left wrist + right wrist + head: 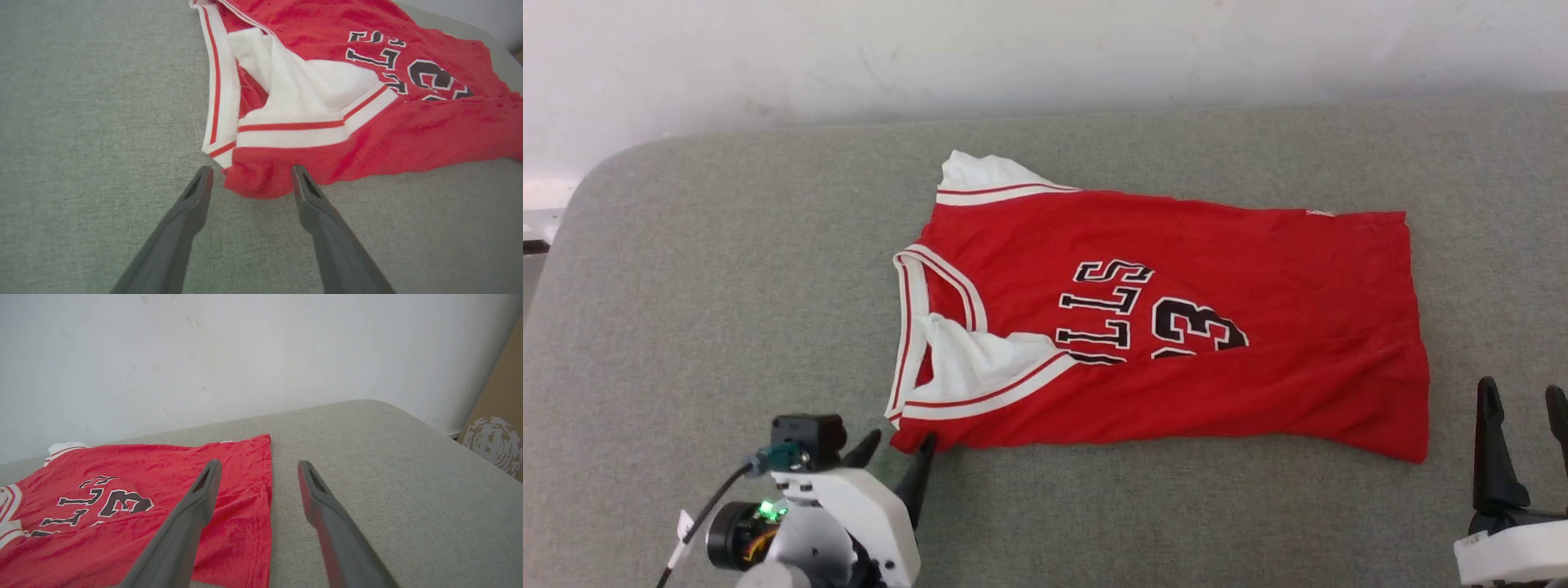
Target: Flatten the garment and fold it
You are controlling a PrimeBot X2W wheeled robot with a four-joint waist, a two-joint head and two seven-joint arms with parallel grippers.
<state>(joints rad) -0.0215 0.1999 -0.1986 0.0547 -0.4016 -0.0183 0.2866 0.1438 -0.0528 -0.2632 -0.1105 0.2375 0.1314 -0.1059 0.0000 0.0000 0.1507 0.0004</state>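
Head view: the jersey (1258, 245) lies sideways on the grey table (727, 286), collar to the robot's left and hem to its right, its near edge and one white sleeve folded over onto the front. It looks light and limp, so it is probably best pinched at a corner or hem, not mid-cloth. The left tool (901, 443), wide open and empty, has its tips either side of the near shoulder corner, while the right tool (1522, 390), equally wide and empty, stands just beside the near hem corner.
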